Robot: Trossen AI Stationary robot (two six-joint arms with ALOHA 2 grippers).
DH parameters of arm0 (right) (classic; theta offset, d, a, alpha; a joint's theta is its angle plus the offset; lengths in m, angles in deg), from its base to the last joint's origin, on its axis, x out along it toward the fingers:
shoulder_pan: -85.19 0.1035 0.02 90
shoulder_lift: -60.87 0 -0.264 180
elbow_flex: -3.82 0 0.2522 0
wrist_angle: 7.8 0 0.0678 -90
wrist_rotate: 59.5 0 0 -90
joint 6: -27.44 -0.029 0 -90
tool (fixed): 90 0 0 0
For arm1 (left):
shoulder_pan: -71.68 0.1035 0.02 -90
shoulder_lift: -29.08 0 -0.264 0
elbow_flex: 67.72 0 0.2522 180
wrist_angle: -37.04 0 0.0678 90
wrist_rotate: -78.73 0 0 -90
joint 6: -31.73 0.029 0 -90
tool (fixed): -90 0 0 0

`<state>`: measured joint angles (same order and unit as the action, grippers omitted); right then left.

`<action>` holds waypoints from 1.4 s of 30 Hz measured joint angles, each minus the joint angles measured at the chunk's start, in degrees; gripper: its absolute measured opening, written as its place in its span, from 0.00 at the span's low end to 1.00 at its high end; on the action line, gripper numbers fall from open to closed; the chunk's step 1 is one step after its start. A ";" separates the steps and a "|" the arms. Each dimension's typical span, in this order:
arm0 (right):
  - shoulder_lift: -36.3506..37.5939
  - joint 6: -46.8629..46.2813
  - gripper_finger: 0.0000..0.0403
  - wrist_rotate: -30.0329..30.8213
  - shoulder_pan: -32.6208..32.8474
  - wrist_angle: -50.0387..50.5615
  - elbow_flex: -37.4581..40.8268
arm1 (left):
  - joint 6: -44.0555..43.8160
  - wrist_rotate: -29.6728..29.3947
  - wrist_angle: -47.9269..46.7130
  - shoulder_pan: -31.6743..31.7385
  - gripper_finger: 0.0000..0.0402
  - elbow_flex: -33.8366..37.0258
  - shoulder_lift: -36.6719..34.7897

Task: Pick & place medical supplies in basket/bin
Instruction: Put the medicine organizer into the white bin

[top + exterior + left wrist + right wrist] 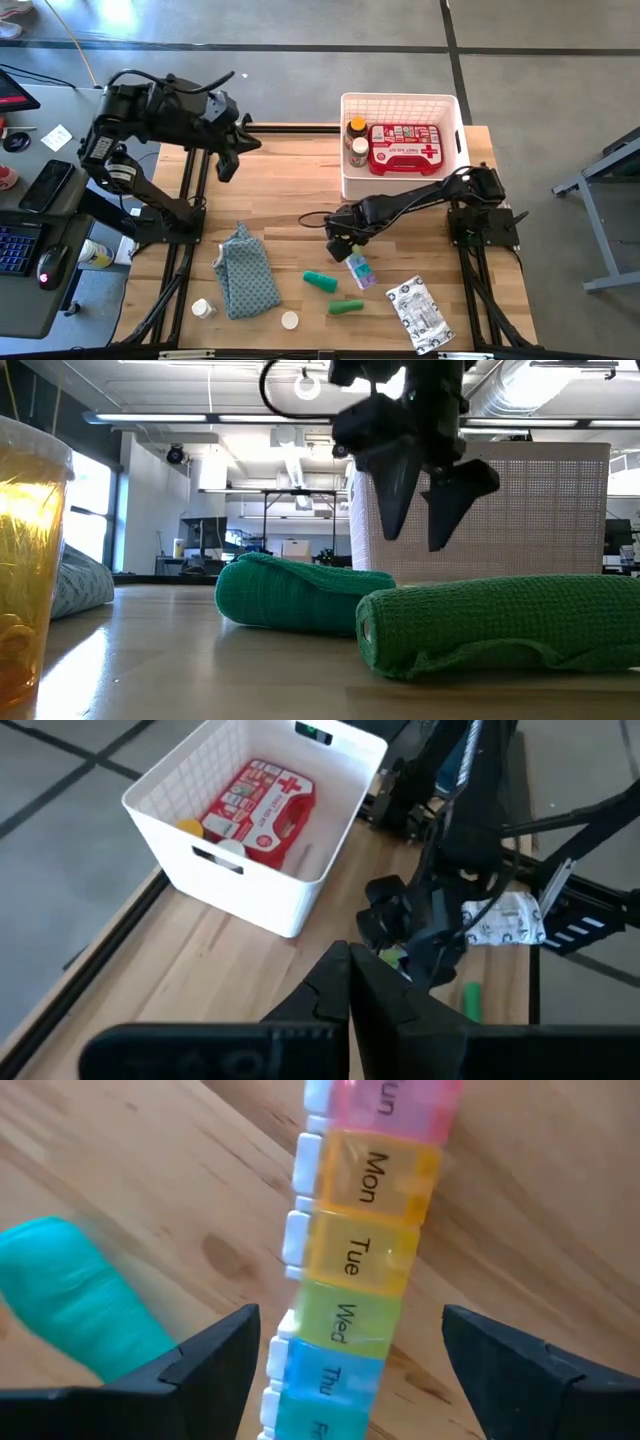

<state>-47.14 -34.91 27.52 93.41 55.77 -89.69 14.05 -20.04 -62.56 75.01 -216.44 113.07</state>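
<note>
The rainbow pill organizer (362, 1270) lies flat on the wooden table (270, 190), also seen from above (358, 268). My right gripper (350, 1370) hangs open just above it, pointing down, one finger on each side and neither touching; it shows above the table (413, 540) in the low view. A teal-green tube (70, 1305) lies beside it. The white bin (448, 110) holds the red first-aid case (403, 147) and two pill bottles (357, 140). My left gripper (350, 990) is shut with nothing in it, drawn back at the far left (228, 150).
Near the front edge lie two green tubes (320, 281) (346, 306), a silver-white packet (420, 312), a blue-grey cloth (245, 272), a small white bottle (203, 308) and an amber pill bottle with a white cap (290, 320). A desk with a keyboard (15, 250) stands left of the table.
</note>
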 joint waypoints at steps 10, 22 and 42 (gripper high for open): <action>-0.02 -5.04 0.81 -3.26 0.57 -7.57 4.82 | 2.87 4.22 -0.27 0.00 0.10 0.01 -0.62; 0.04 -7.26 0.88 -1.49 0.82 -9.71 10.37 | 3.97 4.78 -0.81 0.00 0.09 0.01 -0.69; 0.44 -1.65 0.82 -0.50 0.77 -4.46 11.12 | -1.54 1.48 3.67 0.02 0.09 0.03 2.11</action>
<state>-46.69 -36.56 27.03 94.19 51.31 -78.57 12.51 -18.56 -58.89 75.04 -216.41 115.18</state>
